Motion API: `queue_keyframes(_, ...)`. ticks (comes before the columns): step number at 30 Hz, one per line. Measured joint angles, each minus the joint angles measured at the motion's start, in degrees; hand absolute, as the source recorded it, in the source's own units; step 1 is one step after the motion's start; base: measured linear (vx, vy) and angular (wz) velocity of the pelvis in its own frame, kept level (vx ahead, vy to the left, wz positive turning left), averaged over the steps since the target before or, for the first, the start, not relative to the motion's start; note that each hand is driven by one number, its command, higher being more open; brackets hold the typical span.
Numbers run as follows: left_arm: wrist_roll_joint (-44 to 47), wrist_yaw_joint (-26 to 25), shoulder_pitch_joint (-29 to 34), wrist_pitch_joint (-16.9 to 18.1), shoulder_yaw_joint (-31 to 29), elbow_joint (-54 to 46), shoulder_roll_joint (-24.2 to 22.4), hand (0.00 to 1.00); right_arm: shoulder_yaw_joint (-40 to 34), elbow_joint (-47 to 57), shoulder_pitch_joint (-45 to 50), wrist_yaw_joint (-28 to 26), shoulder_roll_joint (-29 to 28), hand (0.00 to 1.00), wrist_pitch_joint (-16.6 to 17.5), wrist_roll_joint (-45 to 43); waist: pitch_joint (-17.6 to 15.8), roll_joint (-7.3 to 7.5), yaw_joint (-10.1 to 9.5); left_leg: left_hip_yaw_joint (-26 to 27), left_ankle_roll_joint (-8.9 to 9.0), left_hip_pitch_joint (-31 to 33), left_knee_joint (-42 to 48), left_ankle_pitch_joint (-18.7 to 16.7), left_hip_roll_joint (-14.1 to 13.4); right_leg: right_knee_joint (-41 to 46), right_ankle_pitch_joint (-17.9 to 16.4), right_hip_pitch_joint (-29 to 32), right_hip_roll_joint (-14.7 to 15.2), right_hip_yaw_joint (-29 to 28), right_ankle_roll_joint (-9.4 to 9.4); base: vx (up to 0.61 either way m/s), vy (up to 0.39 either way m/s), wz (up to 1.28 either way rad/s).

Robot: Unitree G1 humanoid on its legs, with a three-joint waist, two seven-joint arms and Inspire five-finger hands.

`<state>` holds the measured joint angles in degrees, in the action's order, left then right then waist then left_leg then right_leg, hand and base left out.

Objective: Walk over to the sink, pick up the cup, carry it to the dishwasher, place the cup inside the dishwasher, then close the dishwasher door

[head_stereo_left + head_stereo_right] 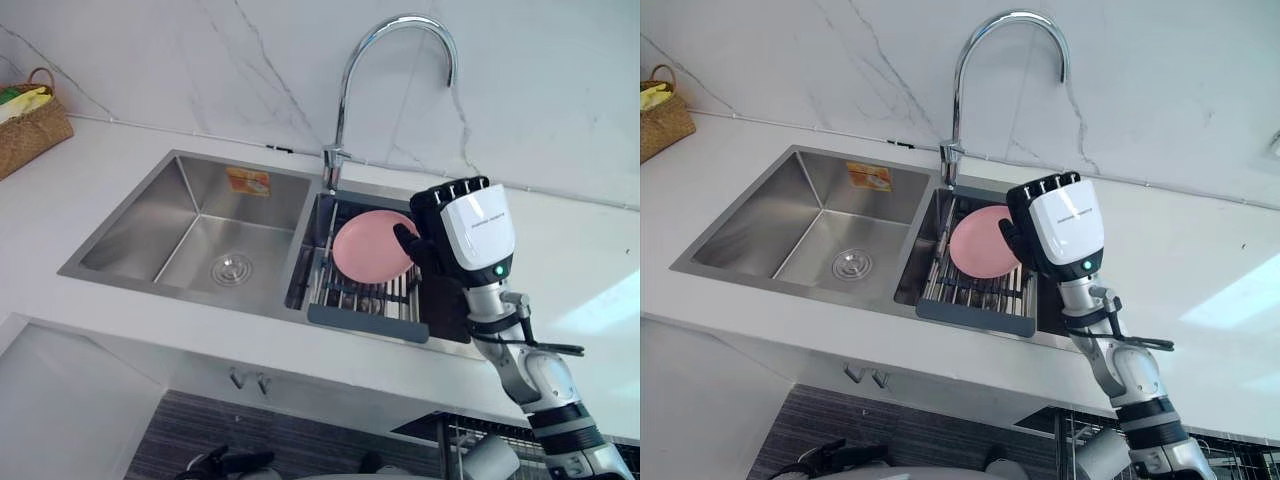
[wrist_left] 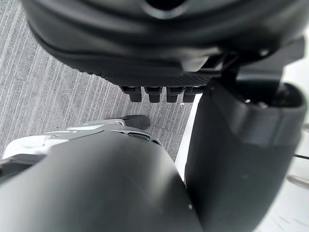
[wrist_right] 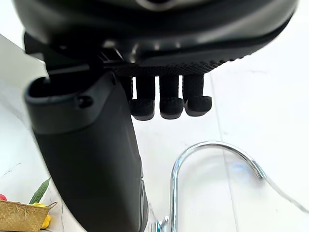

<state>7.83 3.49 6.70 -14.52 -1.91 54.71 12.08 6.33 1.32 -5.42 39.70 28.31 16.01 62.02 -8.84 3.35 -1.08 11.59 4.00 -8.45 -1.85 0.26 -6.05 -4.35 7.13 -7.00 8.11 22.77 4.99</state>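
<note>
A pink round dish (image 1: pixel 368 247) leans in the drying rack (image 1: pixel 365 305) inside the right basin of the steel sink (image 1: pixel 170 205). It looks more like a plate than a cup. My right hand (image 1: pixel 465 235) is raised just right of the dish, its back facing me and its thumb reaching toward the dish's edge. In the right wrist view this hand (image 3: pixel 159 48) has relaxed fingers (image 3: pixel 169 104) with nothing in them. My left hand (image 2: pixel 145 48) hangs low over the grey floor, fingers relaxed and holding nothing.
A tall curved faucet (image 1: pixel 345 90) rises behind the sink against the marble wall. A woven basket (image 1: pixel 30 125) sits on the white counter (image 1: pixel 590 290) at the far left. A wire rack (image 1: pixel 470 435) shows below the counter edge at the lower right.
</note>
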Motion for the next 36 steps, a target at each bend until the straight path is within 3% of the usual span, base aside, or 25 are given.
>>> queue_keyframes(5,0.0,-0.7,0.4,0.0,0.1,0.1,-0.6,1.0,-0.8,-0.5,2.5,-1.3,-0.7,0.0,-0.2,-0.5,0.7,-1.15,0.35,0.0,0.0,0.0,-0.2,0.0,0.0,0.0,0.0,0.1,-0.1,-0.1,-0.01,0.0,0.0,0.0)
queue_keyframes(6,0.0,-0.7,0.5,0.0,0.1,0.1,-0.7,1.0,-1.0,-0.7,2.7,-1.7,-0.9,1.0,-0.2,-1.4,0.8,-1.23,0.34,0.0,0.0,0.0,-0.2,0.0,0.0,0.0,0.0,0.1,-0.1,0.0,-0.01,0.0,0.0,0.0)
queue_keyframes(11,0.2,-0.7,0.7,0.1,0.1,0.1,-0.8,1.0,-2.2,-2.9,3.2,-6.2,-2.6,1.0,-1.8,-16.1,1.0,-1.56,0.36,0.0,-0.02,0.0,-0.4,0.0,0.0,-0.1,0.0,0.2,-0.1,0.0,-0.01,0.0,0.0,0.0)
queue_keyframes(15,0.2,-0.7,0.7,0.0,0.1,0.1,-0.9,1.0,-4.5,-2.9,4.0,-18.2,-5.6,1.0,-3.2,-30.4,1.1,-1.63,0.49,0.1,-0.02,-0.1,-0.4,0.0,0.0,-0.1,0.0,0.2,-0.1,-0.1,-0.01,0.0,0.0,0.0)
queue_keyframes(21,0.6,-0.7,0.7,-0.1,0.1,0.1,-1.0,1.0,-4.6,-3.0,6.4,-31.3,-6.3,1.0,-6.5,-34.6,1.2,-1.73,0.5,0.2,-0.01,-0.2,-0.4,0.0,0.0,-0.1,0.0,0.2,-0.1,-0.3,-0.02,0.0,0.0,-0.01)
queue_keyframes(24,1.0,-0.8,0.7,-0.1,0.1,0.1,-0.9,1.0,-4.6,-3.2,6.7,-35.1,-6.6,1.0,-7.7,-36.1,1.2,-1.75,0.53,0.3,-0.01,-0.3,-0.3,0.0,-0.1,-0.1,0.0,0.1,-0.2,-0.4,-0.05,0.0,0.0,0.0)
queue_keyframes(36,2.3,-1.1,0.9,-0.3,0.2,0.1,-0.9,1.0,-2.2,-7.3,5.3,-34.3,-7.7,1.0,-9.5,-31.9,1.5,-1.7,0.38,0.0,-0.01,-0.1,-0.5,0.0,-0.2,-0.2,0.0,0.1,-0.1,0.0,-0.05,0.0,0.0,0.01)
